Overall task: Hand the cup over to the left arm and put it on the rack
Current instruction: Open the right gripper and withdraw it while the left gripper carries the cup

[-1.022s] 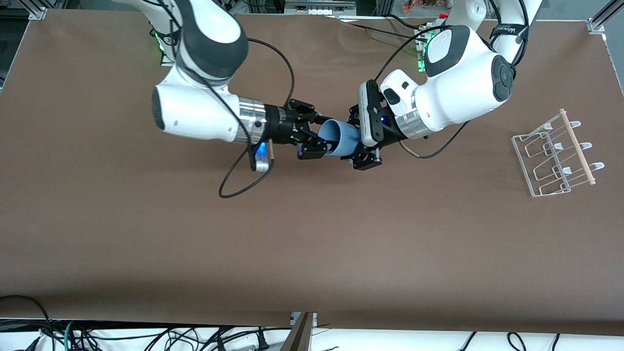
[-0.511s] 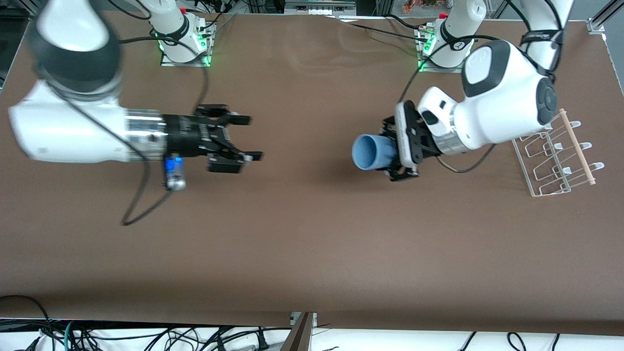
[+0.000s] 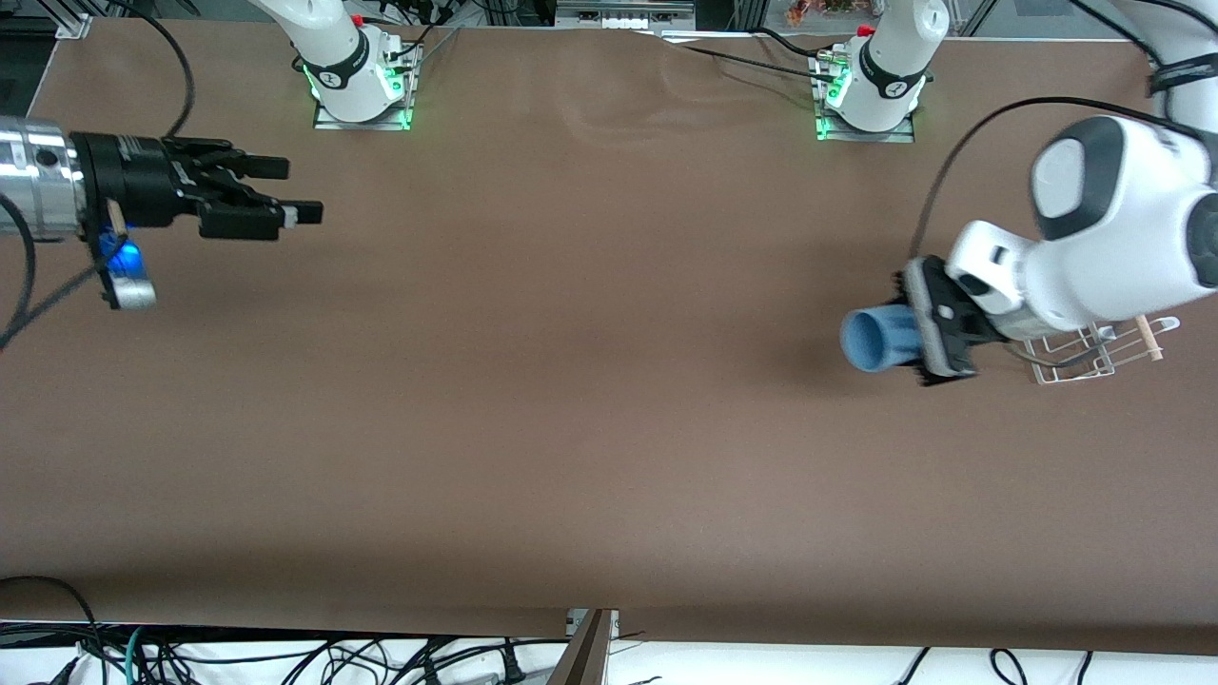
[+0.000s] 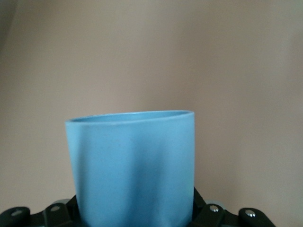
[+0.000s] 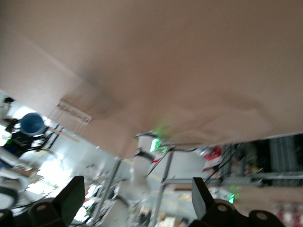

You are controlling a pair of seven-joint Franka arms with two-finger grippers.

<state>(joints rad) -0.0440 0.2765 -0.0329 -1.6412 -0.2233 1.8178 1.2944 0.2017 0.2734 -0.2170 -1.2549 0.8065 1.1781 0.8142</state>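
The light-blue cup lies sideways in my left gripper, which is shut on its base; its open mouth faces the right arm's end of the table. It is held above the brown table, beside the white wire rack, which the left arm mostly covers. In the left wrist view the cup fills the space between the black fingers. My right gripper is open and empty, up over the right arm's end of the table. The right wrist view shows its spread fingers and, small and far off, the cup.
The brown mat covers the whole table. The two arm bases stand at the back edge with green lights. A cable loops over the left arm. The rack's wooden rod sticks out past the left wrist.
The right gripper let go of the cup and drew far back toward its own end of the table. The left arm carried the cup toward the rack and now covers most of it.
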